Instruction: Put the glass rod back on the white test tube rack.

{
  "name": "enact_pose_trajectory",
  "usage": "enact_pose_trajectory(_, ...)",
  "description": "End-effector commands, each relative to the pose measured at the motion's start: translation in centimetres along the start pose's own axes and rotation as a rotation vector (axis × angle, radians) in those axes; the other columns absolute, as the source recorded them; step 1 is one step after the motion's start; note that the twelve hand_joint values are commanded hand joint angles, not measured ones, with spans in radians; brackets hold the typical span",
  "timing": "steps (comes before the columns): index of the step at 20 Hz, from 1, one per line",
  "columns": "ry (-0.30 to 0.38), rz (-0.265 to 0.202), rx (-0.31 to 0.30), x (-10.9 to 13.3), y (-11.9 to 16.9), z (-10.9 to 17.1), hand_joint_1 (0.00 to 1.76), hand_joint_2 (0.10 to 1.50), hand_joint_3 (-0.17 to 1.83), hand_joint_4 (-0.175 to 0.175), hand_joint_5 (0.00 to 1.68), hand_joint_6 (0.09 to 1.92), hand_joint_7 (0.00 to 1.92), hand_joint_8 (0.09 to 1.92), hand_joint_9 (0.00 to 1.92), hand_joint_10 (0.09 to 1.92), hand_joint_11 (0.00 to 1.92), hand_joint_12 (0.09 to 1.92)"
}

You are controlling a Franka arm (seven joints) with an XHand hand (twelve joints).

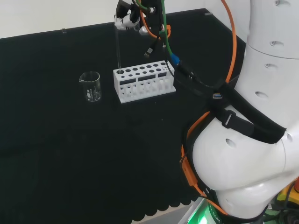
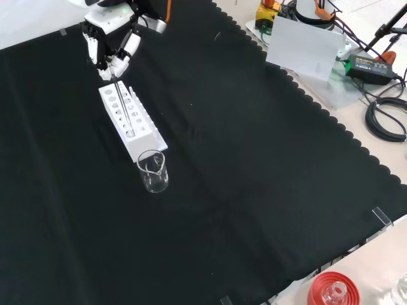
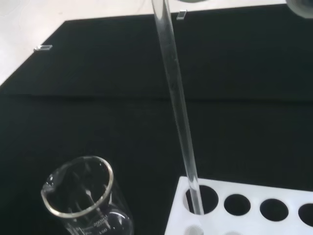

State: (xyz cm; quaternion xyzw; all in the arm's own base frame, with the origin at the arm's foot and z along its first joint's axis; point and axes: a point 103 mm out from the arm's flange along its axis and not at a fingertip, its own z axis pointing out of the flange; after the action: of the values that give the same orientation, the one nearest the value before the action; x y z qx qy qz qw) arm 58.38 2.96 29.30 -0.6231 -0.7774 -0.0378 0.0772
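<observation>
The hand (image 1: 127, 19) hangs above the left end of the rack (image 1: 144, 81) in the head view, its fingers curled round the top of the rod (image 1: 118, 46). The rod stands nearly upright, and its lower end sits in the corner hole at that end of the rack; the wrist view shows the rod (image 3: 177, 105) passing down into the first hole of the rack (image 3: 244, 205). In the front view the hand (image 2: 111, 44) is just past the far end of the rack (image 2: 132, 121), with the rod (image 2: 124, 105) showing as a thin line over the holes. An empty beaker (image 1: 90, 86) stands on the cloth (image 1: 70, 154) just left of the rack in the head view, near it but apart.
</observation>
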Motion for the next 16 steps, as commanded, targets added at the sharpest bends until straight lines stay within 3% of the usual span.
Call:
enact_pose_trajectory(1,-0.006,-0.008,0.030,0.1,0.4,1.5,1.32,1.07,-0.17,-0.175,1.25,0.55,1.30,0.57,1.81,0.31,1.68,0.63)
enact_pose_trajectory(7,-0.002,-0.022,0.036,0.5,1.0,2.4,1.32,1.07,-0.17,-0.175,1.26,0.55,1.30,0.57,1.81,0.31,1.68,0.63)
enact_pose_trajectory(16,0.006,-0.030,0.045,-0.9,1.1,4.5,1.32,1.07,-0.17,-0.175,1.26,0.54,1.30,0.57,1.81,0.31,1.67,0.63)
